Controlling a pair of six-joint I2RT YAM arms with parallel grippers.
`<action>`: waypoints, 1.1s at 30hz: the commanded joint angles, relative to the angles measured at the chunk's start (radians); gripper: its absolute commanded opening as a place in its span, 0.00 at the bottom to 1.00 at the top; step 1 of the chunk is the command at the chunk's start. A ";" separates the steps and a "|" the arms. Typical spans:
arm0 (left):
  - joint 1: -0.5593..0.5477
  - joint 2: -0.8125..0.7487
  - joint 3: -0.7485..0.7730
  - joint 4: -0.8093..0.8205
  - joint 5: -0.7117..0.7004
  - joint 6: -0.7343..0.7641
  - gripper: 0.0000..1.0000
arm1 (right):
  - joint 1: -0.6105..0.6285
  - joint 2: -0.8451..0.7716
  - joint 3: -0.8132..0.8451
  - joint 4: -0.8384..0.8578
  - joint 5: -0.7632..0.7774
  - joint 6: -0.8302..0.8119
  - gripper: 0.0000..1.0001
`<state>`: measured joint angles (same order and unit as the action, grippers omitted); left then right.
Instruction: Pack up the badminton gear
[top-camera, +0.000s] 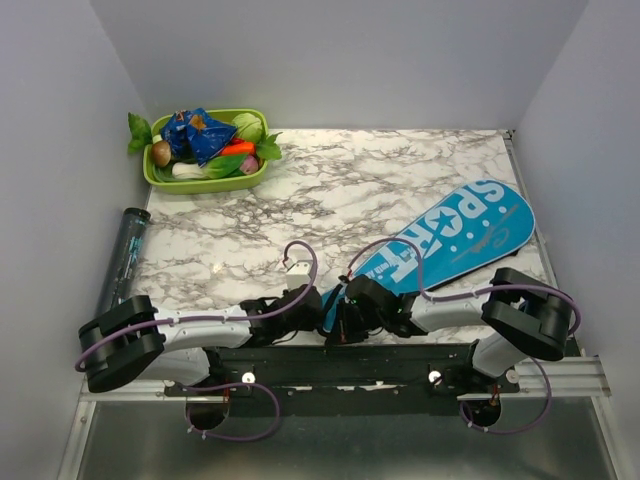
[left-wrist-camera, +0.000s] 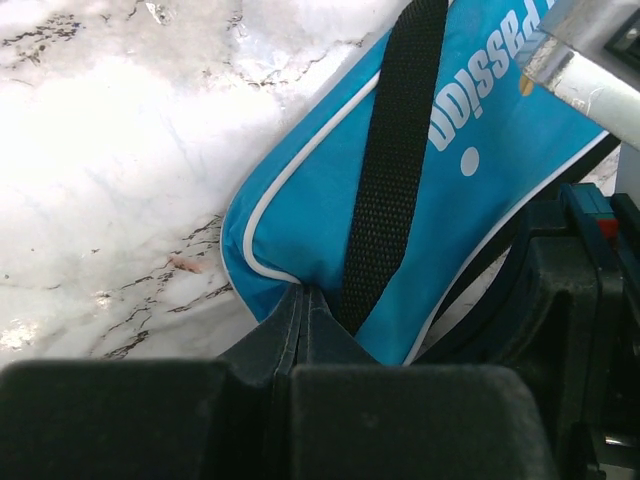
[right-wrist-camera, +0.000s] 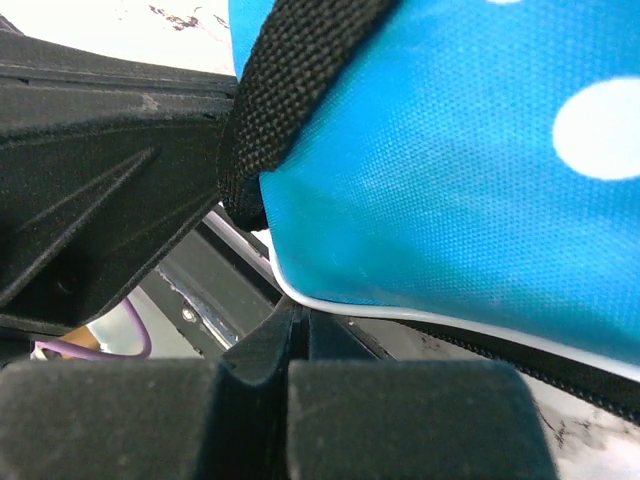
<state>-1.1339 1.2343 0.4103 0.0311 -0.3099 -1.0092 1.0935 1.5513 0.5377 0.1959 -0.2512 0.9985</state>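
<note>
A dark clear tube (top-camera: 124, 255) lies along the left edge of the marble bench (top-camera: 300, 180), with a green tray (top-camera: 205, 186) of toy vegetables behind it. At mid-front the left claw (left-wrist-camera: 300, 300) is closed tight at the narrow end of the blue cover (top-camera: 460, 232) (lettered "SPORT"), possibly nipping fabric. The right claw (right-wrist-camera: 298, 318) is likewise closed, just under the cover's white piping. The cover slants away rightward.

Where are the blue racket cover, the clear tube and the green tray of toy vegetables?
blue cover (top-camera: 470, 232): overhead view, on its wide lettered end.
clear tube (top-camera: 122, 258): overhead view, midway along its length.
green tray (top-camera: 205, 184): overhead view, on its near wall.
</note>
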 joint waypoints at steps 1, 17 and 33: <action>-0.052 -0.009 0.053 0.107 0.206 0.014 0.00 | 0.032 0.009 -0.004 0.146 0.134 0.034 0.01; -0.219 -0.047 -0.064 0.151 0.150 -0.092 0.00 | -0.029 -0.007 0.079 -0.050 0.230 -0.011 0.01; -0.303 -0.084 -0.022 0.015 0.020 -0.106 0.00 | -0.075 -0.098 0.054 -0.101 0.207 -0.049 0.39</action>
<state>-1.4353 1.1881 0.3477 0.1230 -0.2932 -1.1095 1.0183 1.4910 0.5793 0.0944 -0.1230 0.9798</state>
